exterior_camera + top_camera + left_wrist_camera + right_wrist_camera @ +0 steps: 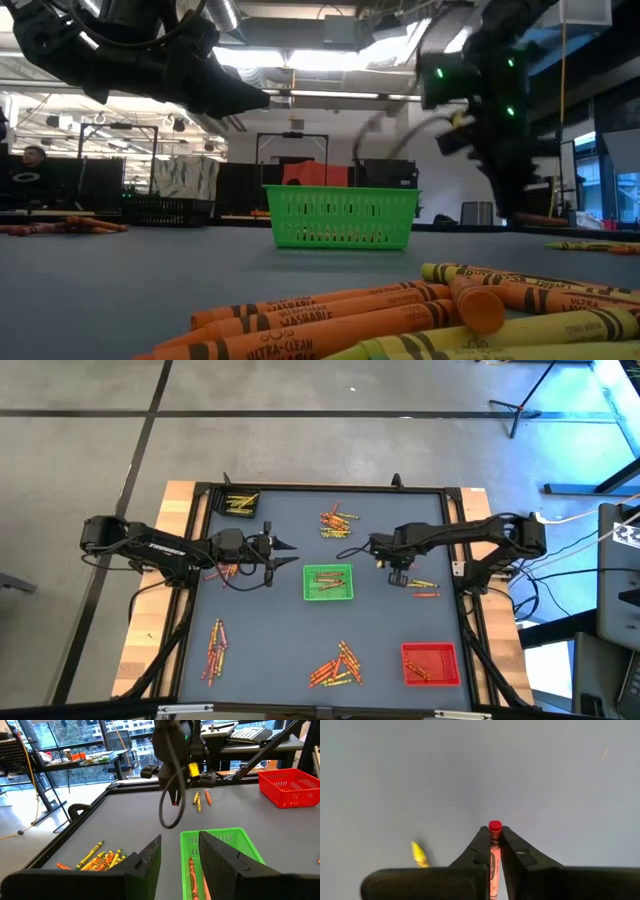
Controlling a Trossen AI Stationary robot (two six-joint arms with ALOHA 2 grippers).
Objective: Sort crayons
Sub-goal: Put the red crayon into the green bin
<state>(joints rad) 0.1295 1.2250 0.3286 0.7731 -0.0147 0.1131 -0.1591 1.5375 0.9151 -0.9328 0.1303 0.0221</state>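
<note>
My right gripper (494,840) hangs above the grey mat to the right of the green tray (328,582), shut on a red crayon (495,826). From the left wrist view, that gripper (174,795) stands beyond the green tray (220,840). My left gripper (290,552) is held level just left of the tray, open and with nothing in it. Loose crayons lie on the mat in heaps at the far middle (338,522), near left (215,650) and near middle (338,668). A few more crayons (423,588) lie by my right gripper. My right gripper pinches the red crayon between its two fingers, which point down. The crayon lies across the fingers, and its red end (495,826) sticks out just past the fingertips. It is about level and lifted clear of the mat.
A red tray (430,663) stands at the near right and a black tray (240,503) with yellow crayons at the far left corner. A yellow crayon (419,854) lies on the mat below my right gripper. More crayons (225,570) lie under my left arm.
</note>
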